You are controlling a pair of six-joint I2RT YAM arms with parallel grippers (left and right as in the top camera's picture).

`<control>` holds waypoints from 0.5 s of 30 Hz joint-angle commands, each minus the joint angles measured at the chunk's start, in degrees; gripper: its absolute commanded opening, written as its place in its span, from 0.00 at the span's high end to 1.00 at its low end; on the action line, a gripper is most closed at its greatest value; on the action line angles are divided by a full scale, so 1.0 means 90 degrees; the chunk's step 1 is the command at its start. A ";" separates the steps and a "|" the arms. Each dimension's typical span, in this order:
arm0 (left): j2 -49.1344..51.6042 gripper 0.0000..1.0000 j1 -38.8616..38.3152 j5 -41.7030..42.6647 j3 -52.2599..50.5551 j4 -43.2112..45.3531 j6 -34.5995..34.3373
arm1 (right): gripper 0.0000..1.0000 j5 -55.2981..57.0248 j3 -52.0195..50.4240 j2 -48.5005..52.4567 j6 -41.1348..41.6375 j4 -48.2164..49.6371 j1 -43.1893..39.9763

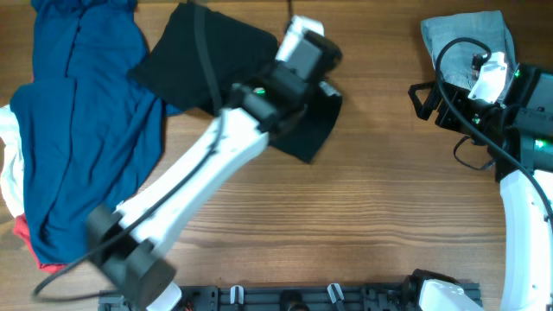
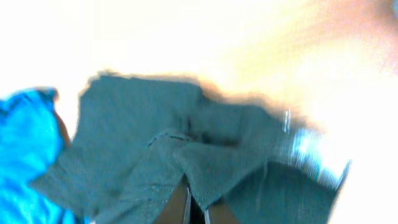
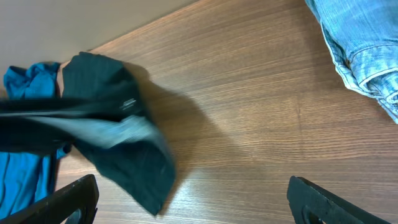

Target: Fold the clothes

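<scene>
Wooden tabletop carries a blue heap of clothes along its left edge. Black garment lies near the far edge's middle, pinched in the left jaws. Folded denim sits at the far right corner; right jaws gape empty.

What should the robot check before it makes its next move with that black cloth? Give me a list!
1. Left claw has hold of the black cloth: ok, a fold sits pinched between its fingers.
2. Right claw is ready to help: ok, its jaws are wide apart and hold nothing.
3. Right claw is close to the black cloth: not ok, it is off to the right by the jeans.
4. Black cloth lies flat: not ok, it is bunched and partly lifted.
5. Black cloth is apart from the blue clothes: not ok, its left edge lies against them.
6. Grip is on a corner or hem: cannot tell, the left wrist view is blurred.
</scene>
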 commanded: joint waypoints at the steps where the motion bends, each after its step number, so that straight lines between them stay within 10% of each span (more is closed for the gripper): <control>1: -0.0607 0.96 0.0027 -0.0177 0.0112 0.0401 -0.0095 | 0.02 -0.0670 0.0039 0.0291 -0.0141 0.0053 -0.0024; 15: -0.0661 0.96 0.0352 -0.0175 0.0112 0.1078 -0.0097 | 0.00 -0.1885 -0.0996 0.1921 -0.0937 0.1460 0.1936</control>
